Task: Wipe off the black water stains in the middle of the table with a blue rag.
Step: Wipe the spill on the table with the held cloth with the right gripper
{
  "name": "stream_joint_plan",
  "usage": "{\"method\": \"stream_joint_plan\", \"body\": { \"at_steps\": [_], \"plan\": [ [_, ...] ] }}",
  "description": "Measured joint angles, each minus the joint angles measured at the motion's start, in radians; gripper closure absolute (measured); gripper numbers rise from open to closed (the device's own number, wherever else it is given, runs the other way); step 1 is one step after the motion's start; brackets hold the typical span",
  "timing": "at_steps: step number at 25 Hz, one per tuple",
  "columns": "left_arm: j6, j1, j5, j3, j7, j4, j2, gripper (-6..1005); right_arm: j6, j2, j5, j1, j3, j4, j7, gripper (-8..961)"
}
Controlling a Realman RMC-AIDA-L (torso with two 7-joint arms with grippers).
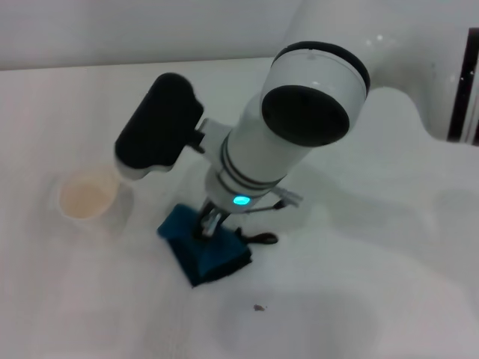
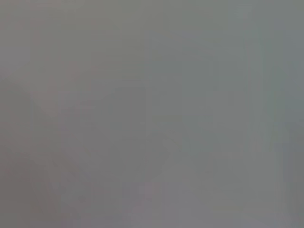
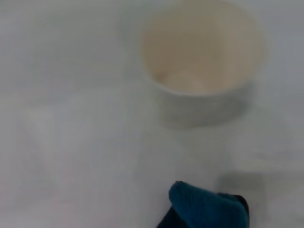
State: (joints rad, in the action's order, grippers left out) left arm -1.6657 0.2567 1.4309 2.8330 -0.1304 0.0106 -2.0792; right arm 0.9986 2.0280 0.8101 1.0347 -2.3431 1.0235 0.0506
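Observation:
The blue rag [image 1: 206, 250] lies bunched on the white table [image 1: 359, 299], its black loop tag pointing right. My right gripper [image 1: 212, 221] reaches down from the upper right and is shut on the rag's top, pressing it against the table. A corner of the rag also shows in the right wrist view [image 3: 206, 209]. Of the black water stains, only a tiny dark speck [image 1: 259, 307] shows, just in front of the rag. No large blotch is visible; the rag and arm cover the middle of the table. My left gripper is out of view, and the left wrist view is a blank grey.
A white paper cup [image 1: 88, 198] with a pale beige inside stands left of the rag, close to the right arm's dark wrist housing; it also shows in the right wrist view [image 3: 202, 61]. A dark vertical strip [image 1: 465, 75] is at the far right edge.

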Motion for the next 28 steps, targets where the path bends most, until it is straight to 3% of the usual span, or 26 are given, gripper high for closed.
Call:
{"method": "stream_joint_plan", "body": {
  "at_steps": [6, 14, 21, 28],
  "plan": [
    [0.0, 0.006, 0.005, -0.002, 0.014, -0.003, 0.001, 109, 0.005, 0.0, -0.087, 0.026, 0.062, -0.134, -0.004, 900],
    [0.0, 0.002, 0.041, -0.003, 0.014, 0.002, 0.002, 108, 0.114, 0.0, -0.235, 0.005, 0.233, -0.138, -0.043, 900],
    [0.02, 0.023, 0.041, -0.003, 0.014, 0.001, 0.003, 108, 0.128, 0.0, -0.074, -0.04, 0.199, -0.088, -0.143, 900],
    [0.026, 0.032, 0.039, -0.002, 0.014, -0.001, 0.003, 108, 0.107, 0.0, 0.098, -0.055, 0.077, 0.026, -0.164, 900]
  ]
}}
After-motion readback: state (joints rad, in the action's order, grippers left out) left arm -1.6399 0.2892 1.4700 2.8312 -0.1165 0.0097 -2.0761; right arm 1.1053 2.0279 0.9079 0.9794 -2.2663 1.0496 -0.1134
